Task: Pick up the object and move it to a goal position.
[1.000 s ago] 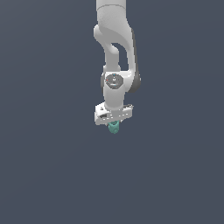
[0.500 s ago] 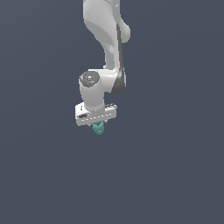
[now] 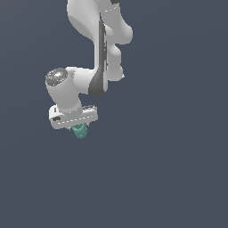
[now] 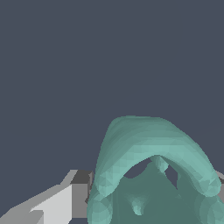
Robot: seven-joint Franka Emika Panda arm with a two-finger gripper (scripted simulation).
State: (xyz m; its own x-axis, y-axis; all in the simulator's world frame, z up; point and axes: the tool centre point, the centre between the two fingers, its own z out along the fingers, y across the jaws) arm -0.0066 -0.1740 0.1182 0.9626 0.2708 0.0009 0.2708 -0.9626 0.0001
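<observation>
The object [image 3: 80, 131] is a small teal-green lumpy piece hanging just under the white hand of my arm in the exterior view. My gripper [image 3: 80, 129] is shut on it, and the fingers are mostly hidden behind the hand and the object. In the wrist view the object [image 4: 148, 170] fills the near part of the picture, with an arched teal loop over a hollow. One grey finger [image 4: 76, 192] presses against its side. The object is held in the air, touching no surface.
Only a plain dark grey-blue background surrounds the arm [image 3: 95, 44] in both views. No other objects, containers or edges show.
The arm has carried the object toward the exterior view's left over the last second. The grip on the object looks unchanged.
</observation>
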